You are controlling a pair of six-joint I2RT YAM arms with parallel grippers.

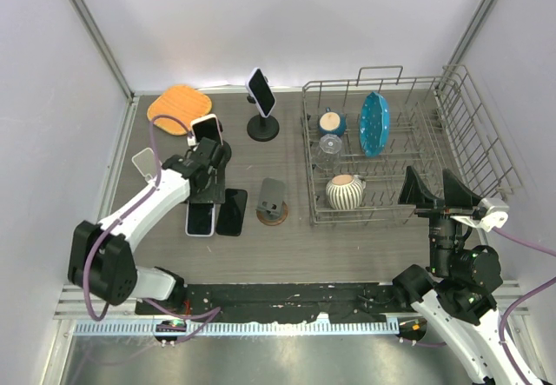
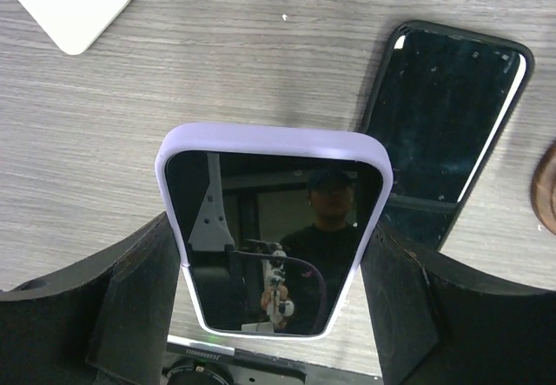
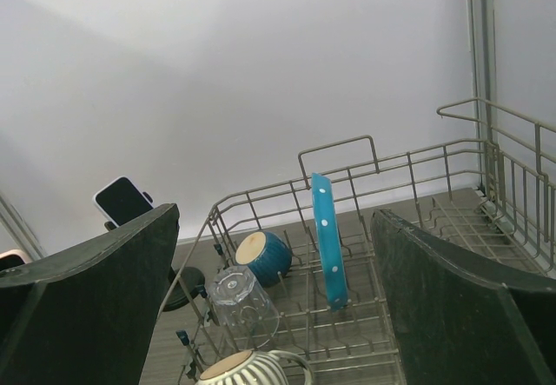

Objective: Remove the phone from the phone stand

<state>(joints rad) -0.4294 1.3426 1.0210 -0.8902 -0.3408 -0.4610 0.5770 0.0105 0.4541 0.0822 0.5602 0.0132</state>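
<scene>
The lavender-cased phone (image 2: 271,185) is held face up in the left hand, above the bench (image 2: 261,72), nearer the arm bases than the black round-footed phone stand (image 1: 263,128) and to its left. The left hand (image 2: 271,229) has its fingers (image 2: 130,298) spread wide, one along each long edge of that phone. The pads press the case. Letting go is the main hazard: if the hand then rises with any pinch remaining, the phone would likely lift at one end, slip and drop. A black phone (image 2: 443,124) lies just beside it on the side toward the stand, so a sideways nudge could shove one into the other. A pale-cased phone (image 1: 206,129) stands propped left of the stand, close by the left wrist, and a careless retreat could topple it. A dark-screened phone (image 1: 261,91) perches on the stand itself, so the job may not be finished. The right hand (image 1: 439,195), wide and empty, hangs far right of the stand at the dish rack (image 1: 469,142), too distant to disturb anything.
</scene>
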